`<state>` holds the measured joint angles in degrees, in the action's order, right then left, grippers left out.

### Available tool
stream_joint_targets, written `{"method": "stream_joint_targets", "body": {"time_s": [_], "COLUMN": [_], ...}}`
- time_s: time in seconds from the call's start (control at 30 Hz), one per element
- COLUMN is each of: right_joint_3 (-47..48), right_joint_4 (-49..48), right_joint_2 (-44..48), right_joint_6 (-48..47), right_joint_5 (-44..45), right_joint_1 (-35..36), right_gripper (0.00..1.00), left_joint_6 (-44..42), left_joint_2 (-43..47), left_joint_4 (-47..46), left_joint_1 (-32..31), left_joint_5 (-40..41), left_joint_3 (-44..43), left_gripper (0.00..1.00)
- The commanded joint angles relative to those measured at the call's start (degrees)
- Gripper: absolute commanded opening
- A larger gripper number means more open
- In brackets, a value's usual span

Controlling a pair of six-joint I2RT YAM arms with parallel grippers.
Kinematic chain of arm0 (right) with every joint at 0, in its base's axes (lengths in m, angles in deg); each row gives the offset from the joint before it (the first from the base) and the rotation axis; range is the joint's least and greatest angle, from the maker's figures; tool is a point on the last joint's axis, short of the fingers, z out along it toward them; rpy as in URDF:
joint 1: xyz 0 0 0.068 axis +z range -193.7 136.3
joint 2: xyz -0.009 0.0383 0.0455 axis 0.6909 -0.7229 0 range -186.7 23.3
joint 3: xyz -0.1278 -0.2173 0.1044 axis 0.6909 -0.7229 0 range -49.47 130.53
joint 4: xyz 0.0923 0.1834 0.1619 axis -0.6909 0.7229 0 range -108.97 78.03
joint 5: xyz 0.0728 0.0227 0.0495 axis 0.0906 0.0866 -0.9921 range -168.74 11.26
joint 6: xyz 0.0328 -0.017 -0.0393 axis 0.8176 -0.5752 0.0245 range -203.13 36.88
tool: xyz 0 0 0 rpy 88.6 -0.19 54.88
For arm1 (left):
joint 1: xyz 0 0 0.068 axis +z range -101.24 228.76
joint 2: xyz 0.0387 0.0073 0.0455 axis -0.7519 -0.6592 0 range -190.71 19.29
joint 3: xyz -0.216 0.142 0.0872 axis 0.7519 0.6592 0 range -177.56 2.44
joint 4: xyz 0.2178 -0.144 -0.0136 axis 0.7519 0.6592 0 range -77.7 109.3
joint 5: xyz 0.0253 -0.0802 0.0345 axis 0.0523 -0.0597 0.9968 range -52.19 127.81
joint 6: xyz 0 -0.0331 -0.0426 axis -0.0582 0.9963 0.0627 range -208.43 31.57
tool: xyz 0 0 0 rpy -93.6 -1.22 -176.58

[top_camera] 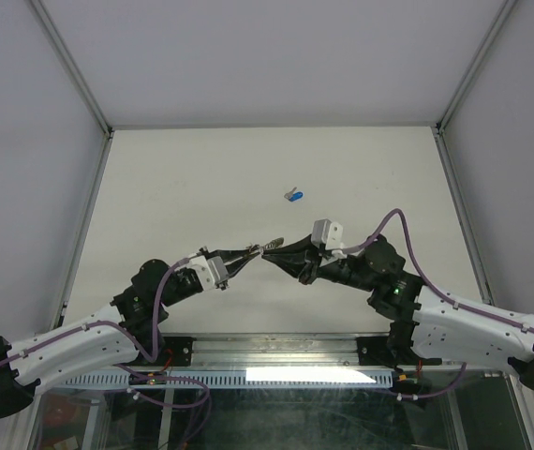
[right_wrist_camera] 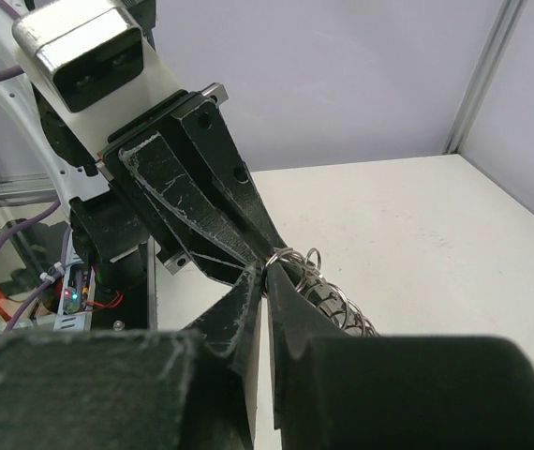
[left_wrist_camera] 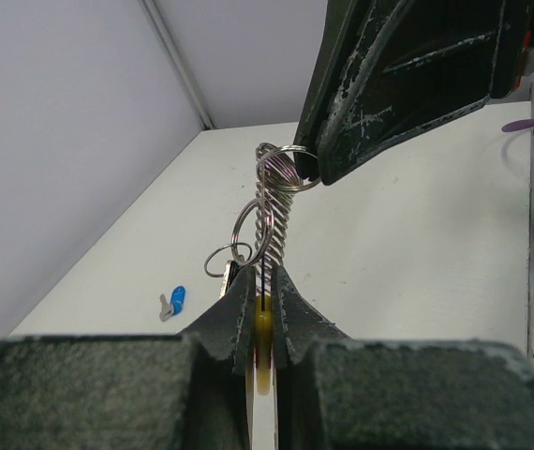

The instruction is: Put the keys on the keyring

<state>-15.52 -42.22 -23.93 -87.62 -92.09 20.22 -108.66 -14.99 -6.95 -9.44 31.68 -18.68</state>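
The keyring (left_wrist_camera: 273,217), a silvery coiled ring, is stretched in the air between both grippers. My left gripper (left_wrist_camera: 262,281) is shut on a yellow-headed key (left_wrist_camera: 263,323). My right gripper (right_wrist_camera: 267,272) is shut on a thin wire loop (right_wrist_camera: 284,253) at the coil's other end (right_wrist_camera: 328,295). In the top view the two gripper tips (top_camera: 256,251) (top_camera: 273,251) almost meet above the table's middle. A small split ring (left_wrist_camera: 228,257) hangs off the coil by my left finger, with what looks like a silver key (left_wrist_camera: 227,273) on it. A blue-headed key (top_camera: 294,195) lies loose on the table (left_wrist_camera: 175,299).
The white table (top_camera: 192,187) is fenced by grey walls and metal posts (top_camera: 70,66). The left arm's body (right_wrist_camera: 183,187) fills the left of the right wrist view. Cables (top_camera: 393,217) loop off both arms.
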Motion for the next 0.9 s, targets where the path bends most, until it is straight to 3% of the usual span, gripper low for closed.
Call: {"method": "stream_joint_targets", "body": {"time_s": [0.0, 0.87], "right_joint_3": [1.2, 0.6], "right_joint_4": [-2.1, 1.2], "right_joint_2": [-0.2, 2.1], "right_joint_6": [1.3, 0.6], "right_joint_5": [-0.6, 5.7], "right_joint_1": [0.3, 0.3], "right_gripper": [0.07, 0.11], "left_joint_6": [-0.5, -0.8], "left_joint_2": [0.7, 0.7], "left_joint_4": [-2.7, -2.2], "left_joint_1": [-0.6, -0.6], "left_joint_5": [0.1, -0.1], "left_joint_3": [-3.2, -3.6], "left_gripper": [0.00, 0.00]}}
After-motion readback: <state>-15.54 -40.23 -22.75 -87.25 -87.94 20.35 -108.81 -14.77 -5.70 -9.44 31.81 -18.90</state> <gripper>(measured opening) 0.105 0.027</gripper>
